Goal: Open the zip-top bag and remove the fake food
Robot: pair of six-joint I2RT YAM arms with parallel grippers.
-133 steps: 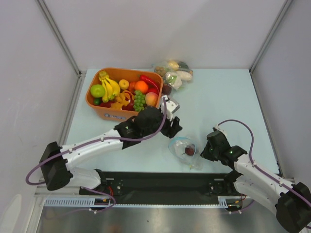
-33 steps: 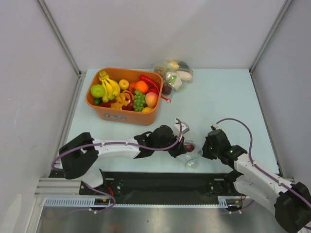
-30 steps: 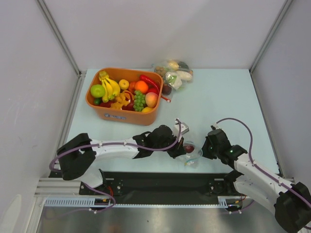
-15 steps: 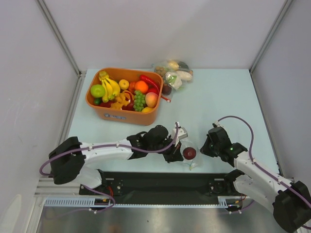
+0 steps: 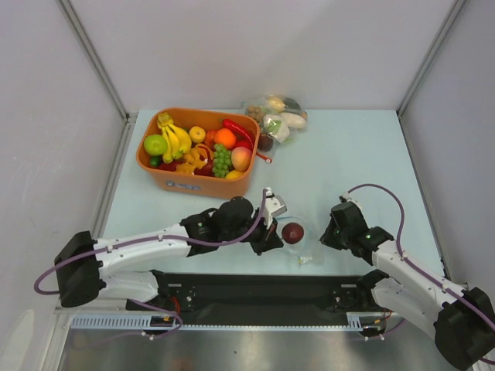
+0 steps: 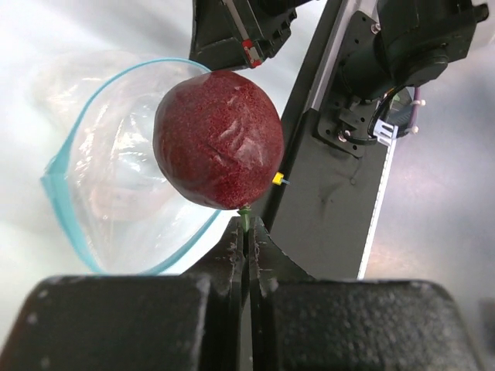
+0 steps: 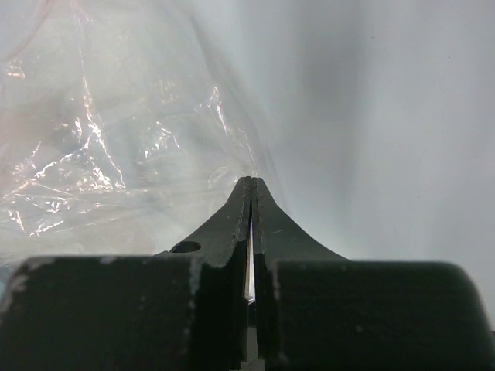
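The zip-top bag lies on the worktop near the front edge, between the two arms. Its mouth is open and the pale blue zip strip is spread into a loop. The maroon fruit appears to be outside the film, just at that mouth, and hangs from its small green stem. The left gripper has its jaws closed tight on the stem alone. This is judged a sensible hold, since the round body offers little purchase, though so thin a stem may slip or swing. The right gripper has its jaws pressed together on a fold of the bag's film, on the side away from the left arm. This is judged to anchor the bag so that it does not follow the fruit out. No other coloured piece shows inside the bag in the wrist views. The orange tub of fruit stands well apart, toward the rear left. Extraction of this piece is judged essentially done; it is not yet set down.
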